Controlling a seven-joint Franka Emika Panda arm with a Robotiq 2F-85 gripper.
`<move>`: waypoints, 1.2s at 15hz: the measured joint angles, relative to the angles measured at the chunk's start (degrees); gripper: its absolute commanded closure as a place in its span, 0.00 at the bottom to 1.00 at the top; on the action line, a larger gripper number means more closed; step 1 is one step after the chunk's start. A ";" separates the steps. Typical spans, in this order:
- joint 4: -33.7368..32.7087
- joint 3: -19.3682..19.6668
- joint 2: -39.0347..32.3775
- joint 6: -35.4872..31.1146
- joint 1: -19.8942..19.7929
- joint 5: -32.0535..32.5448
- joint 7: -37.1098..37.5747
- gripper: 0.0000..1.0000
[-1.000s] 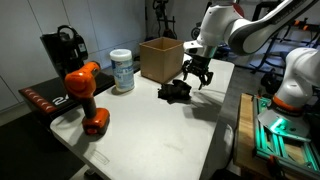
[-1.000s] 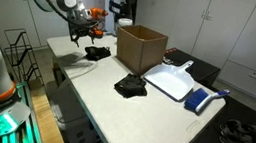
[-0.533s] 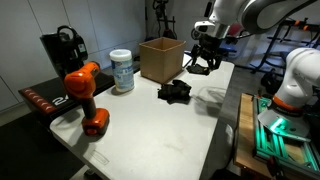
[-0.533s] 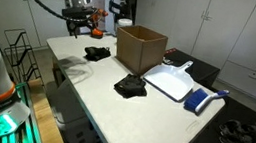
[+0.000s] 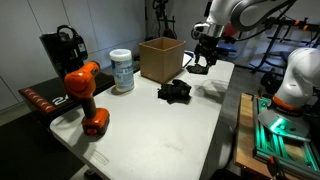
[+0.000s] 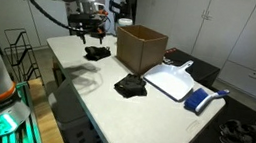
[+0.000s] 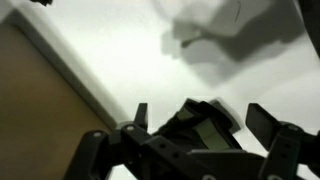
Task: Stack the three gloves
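The claw (image 6: 86,30) had risen from above the table beside the second glove (image 6: 96,52) a second before, and since the last half second had slid a little rightward toward the box (image 6: 139,49). It hung clear of the table (image 6: 162,117) in the upper left of that frame, above and just left of the second glove. In an exterior view the claw (image 5: 200,66) sat right of the box (image 5: 160,58), above and right of the second glove (image 5: 175,91), not touching it. In the wrist view the claw (image 7: 203,112) stood fairly wide, with a dark crumpled mass filling the gap, seemingly a black glove (image 7: 205,125) on the table below. The other glove (image 6: 129,85) lay near the frame's middle, just below the box and apart from the second glove.
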State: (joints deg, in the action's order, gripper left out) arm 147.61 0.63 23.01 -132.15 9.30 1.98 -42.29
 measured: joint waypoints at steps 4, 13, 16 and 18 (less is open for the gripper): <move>1.04 6.49 -0.63 0.54 -6.16 0.26 0.29 0.00; 0.94 10.85 -12.73 -15.38 -16.54 5.58 8.63 0.00; 0.17 10.79 -17.43 -19.40 -16.87 5.82 13.29 0.27; -0.73 10.62 -20.21 -21.12 -16.87 5.81 15.62 0.29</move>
State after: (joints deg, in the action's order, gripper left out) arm 146.88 11.25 2.80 -153.28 -7.57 7.80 -26.67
